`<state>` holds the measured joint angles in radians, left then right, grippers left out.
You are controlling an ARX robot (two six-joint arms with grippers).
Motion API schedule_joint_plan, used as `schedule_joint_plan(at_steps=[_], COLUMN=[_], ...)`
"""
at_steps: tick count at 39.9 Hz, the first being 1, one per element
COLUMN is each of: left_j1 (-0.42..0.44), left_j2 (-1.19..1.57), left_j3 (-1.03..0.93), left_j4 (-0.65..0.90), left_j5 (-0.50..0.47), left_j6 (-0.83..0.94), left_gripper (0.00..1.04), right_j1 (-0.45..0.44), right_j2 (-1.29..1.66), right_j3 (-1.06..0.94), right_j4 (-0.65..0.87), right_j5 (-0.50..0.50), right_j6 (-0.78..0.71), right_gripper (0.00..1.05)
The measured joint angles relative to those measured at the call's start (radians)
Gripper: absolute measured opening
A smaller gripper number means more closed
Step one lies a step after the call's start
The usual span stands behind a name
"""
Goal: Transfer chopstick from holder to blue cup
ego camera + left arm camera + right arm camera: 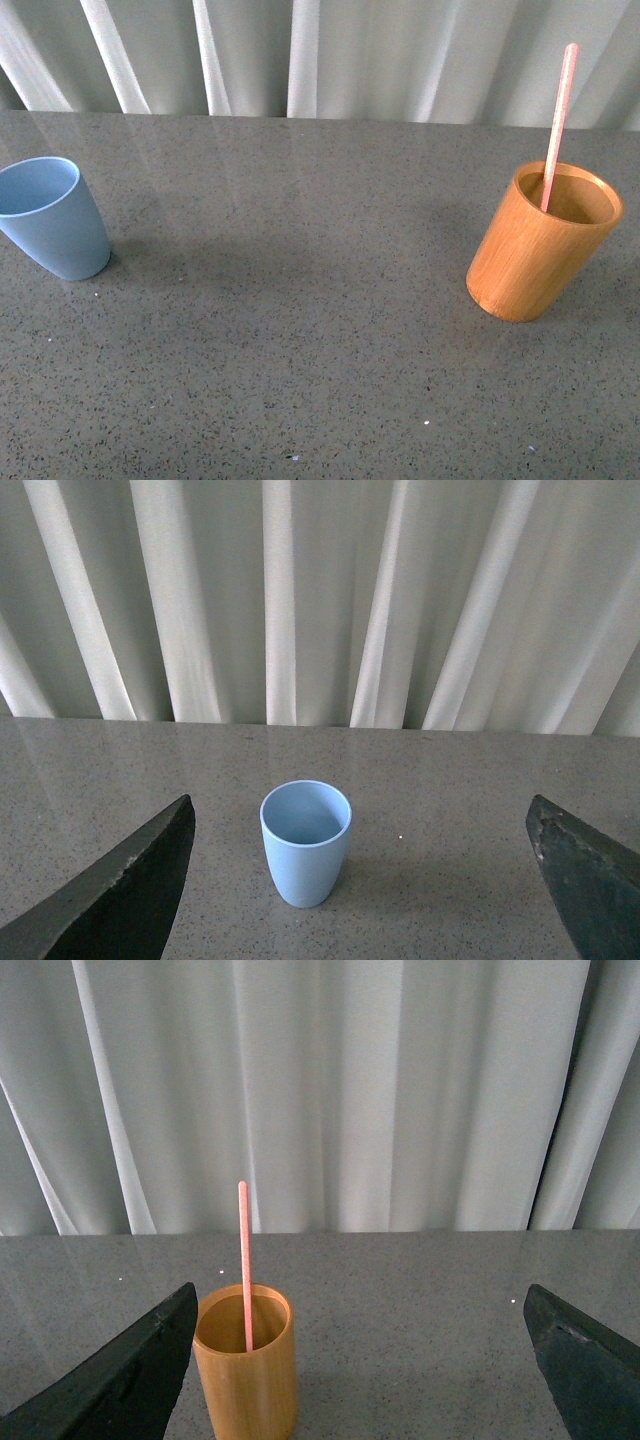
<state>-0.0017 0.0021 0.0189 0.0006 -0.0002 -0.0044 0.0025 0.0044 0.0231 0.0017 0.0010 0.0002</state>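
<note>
1. White pleated curtain (300, 50): hangs along the far edge of the work surface and fills the background in all three views.
2. Grey speckled countertop (300, 330): carries both vessels, which stand well apart from each other.
3. Left gripper (358, 805): jaws spread wide and grasping nothing. Its dark fingers (120, 890) show at the two lower corners of the left wrist view. The cup sits on the countertop beyond them, between the two tips and touching neither.
4. Right gripper (360, 1290): jaws likewise released and wide, with nothing between them. The fingers (120, 1380) frame the holder, which stands beyond them and nearer one finger than the other.
5. Bamboo holder (535, 250): cylindrical, upright, mouth up, on the robot's right side of the countertop.
6. Blue cup (55, 225): upright, mouth up, on the robot's left side of the countertop.
7. Pink chopstick (558, 120): a single stick standing inside the bamboo holder. Its lower end is within the holder, and its upper part rises well above the rim at a slight lean.
</note>
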Motion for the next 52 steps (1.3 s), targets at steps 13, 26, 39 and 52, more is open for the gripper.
schedule_joint_plan(at_steps=[13, 26, 39, 52], left_j1=[0.000, 0.000, 0.000, 0.000], left_j2=[0.000, 0.000, 0.000, 0.000], left_j3=[0.000, 0.000, 0.000, 0.000], left_j4=[0.000, 0.000, 0.000, 0.000], left_j5=[0.000, 0.000, 0.000, 0.000], left_j6=[0.000, 0.000, 0.000, 0.000], left_gripper=[0.98, 0.98, 0.98, 0.98], right_j1=[0.000, 0.000, 0.000, 0.000], right_j2=[0.000, 0.000, 0.000, 0.000], right_j3=[0.000, 0.000, 0.000, 0.000], right_j4=[0.000, 0.000, 0.000, 0.000], right_j5=[0.000, 0.000, 0.000, 0.000], right_j6=[0.000, 0.000, 0.000, 0.000], right_gripper=[0.95, 0.95, 0.95, 0.95])
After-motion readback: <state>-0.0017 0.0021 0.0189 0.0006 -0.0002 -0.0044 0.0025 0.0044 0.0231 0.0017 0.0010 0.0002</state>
